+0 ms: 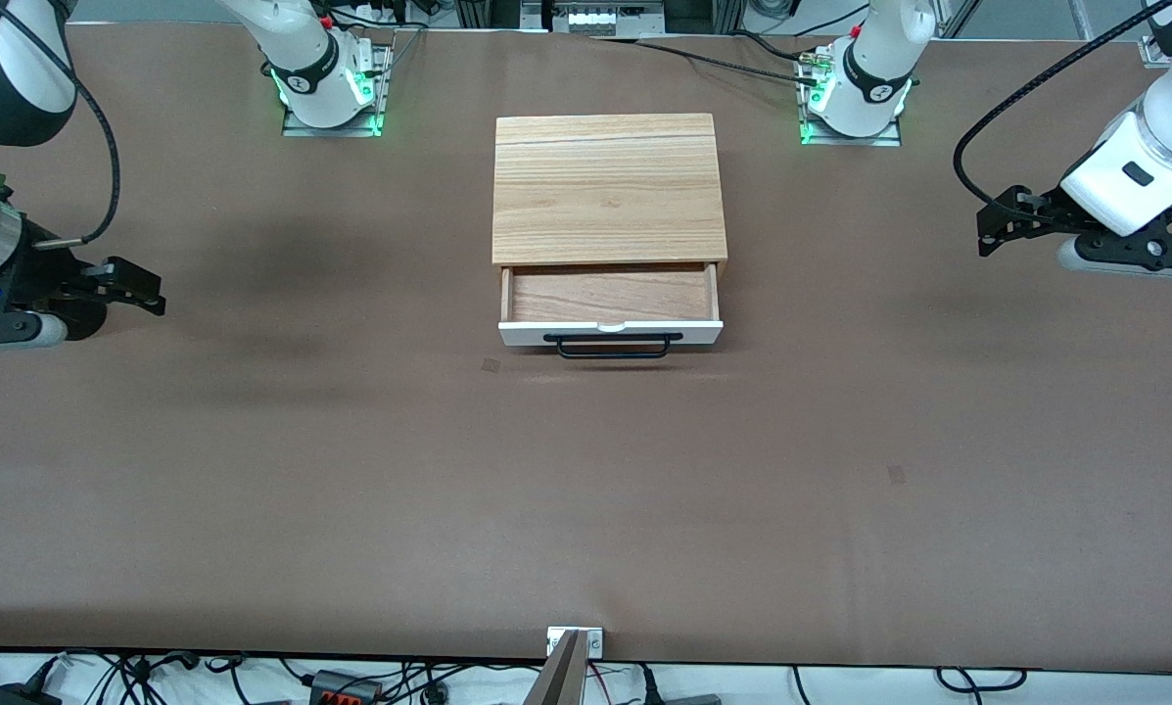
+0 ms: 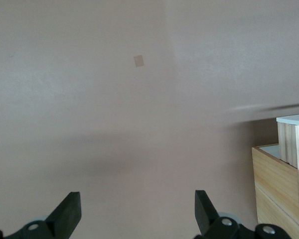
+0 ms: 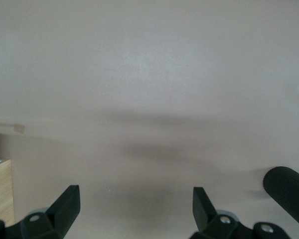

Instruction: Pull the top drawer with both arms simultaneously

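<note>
The top drawer (image 1: 610,331) of the light wood cabinet (image 1: 607,186) stands pulled out toward the front camera, showing its reddish-brown inside, white front panel and black bar handle (image 1: 613,347). My left gripper (image 1: 987,227) is open and empty over the bare table at the left arm's end, well apart from the drawer. My right gripper (image 1: 145,291) is open and empty over the table at the right arm's end. In the left wrist view the open gripper (image 2: 138,209) points at the mat, with the drawer's corner (image 2: 294,142) at the edge. The right wrist view shows its open gripper (image 3: 135,206) over mat.
The brown mat (image 1: 586,490) covers the whole table. Both arm bases (image 1: 326,83) (image 1: 855,93) stand either side of the cabinet. A small clamp (image 1: 574,641) sits at the table's front edge. Small tape patches (image 1: 490,365) lie on the mat.
</note>
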You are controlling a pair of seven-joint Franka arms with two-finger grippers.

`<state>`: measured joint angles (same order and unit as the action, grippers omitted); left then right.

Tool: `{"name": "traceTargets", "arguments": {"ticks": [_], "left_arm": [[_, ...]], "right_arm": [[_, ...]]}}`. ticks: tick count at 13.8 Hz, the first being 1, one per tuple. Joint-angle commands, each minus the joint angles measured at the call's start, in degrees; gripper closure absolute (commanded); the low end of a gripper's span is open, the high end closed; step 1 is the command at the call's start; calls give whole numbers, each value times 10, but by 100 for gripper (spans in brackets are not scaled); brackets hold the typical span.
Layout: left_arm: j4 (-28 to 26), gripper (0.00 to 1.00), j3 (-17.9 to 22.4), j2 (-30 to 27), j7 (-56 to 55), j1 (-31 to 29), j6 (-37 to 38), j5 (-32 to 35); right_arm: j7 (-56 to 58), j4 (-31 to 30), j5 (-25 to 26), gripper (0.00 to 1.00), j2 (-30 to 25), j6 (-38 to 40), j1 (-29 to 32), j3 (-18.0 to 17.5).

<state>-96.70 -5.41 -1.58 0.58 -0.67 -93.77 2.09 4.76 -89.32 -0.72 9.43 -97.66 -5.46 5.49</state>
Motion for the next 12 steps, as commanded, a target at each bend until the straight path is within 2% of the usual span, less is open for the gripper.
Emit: {"name": "traceTargets", "arguments": {"ticks": [1,3,6,7,12], "left_arm": [[16,0,2,4,-6,1,13,-6],[20,0,1,5,-3,1,14,-6],[23,0,1,8,-1,1,13,-6],[24,0,1,8,-1,2,13,-5],[24,0,0,9,-2,4,16,-5]], "right_arm": [[6,-59,7,0,-51,-21,45,-33],[7,-99,9,0,-73,-40,44,-37],[38,-123,12,0,-100,-18,44,-40],[59,-122,13,0,-104,5,44,-39],[76,-77,9,0,-92,-1,48,-36]]}}
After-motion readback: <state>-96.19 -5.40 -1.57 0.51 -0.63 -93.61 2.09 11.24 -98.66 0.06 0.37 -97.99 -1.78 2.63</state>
